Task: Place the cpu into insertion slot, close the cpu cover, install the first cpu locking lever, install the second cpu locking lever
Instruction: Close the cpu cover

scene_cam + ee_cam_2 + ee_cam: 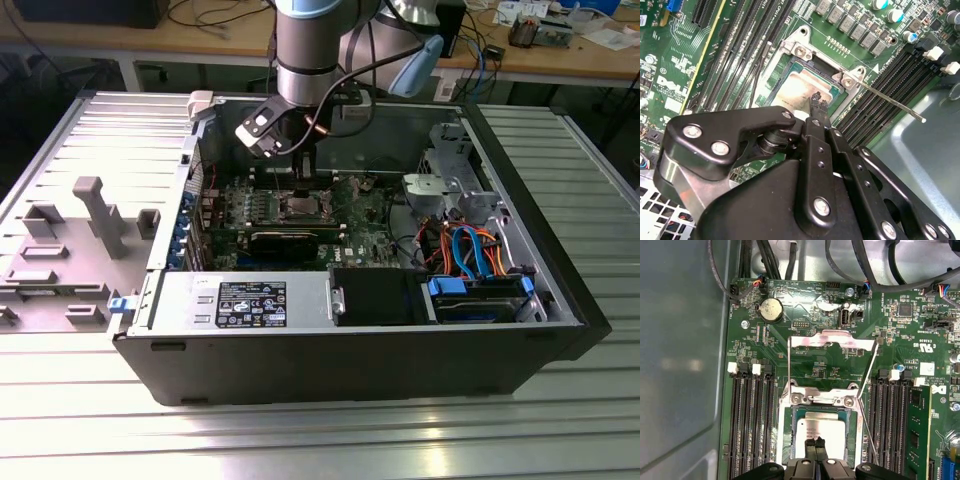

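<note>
The cpu (821,430), a small silvery square chip, lies flat in the insertion slot (796,416) on the green board; it also shows in the second wrist view (797,92). My gripper (815,442) hangs just over the chip's near half with its thin black fingertips (816,100) shut together and nothing between them. The cpu cover (832,340) stands swung open behind the socket. Two thin metal locking levers (789,367) (868,375) are raised on either side. In the exterior view the gripper (300,178) sits over the socket (300,207) in the open computer case.
Long black memory slots (747,430) (892,425) flank the socket. Black cables (860,270) run across behind the board. A grey drive cage (445,180), a silver power supply (250,300) and the case walls (560,250) ring the motherboard.
</note>
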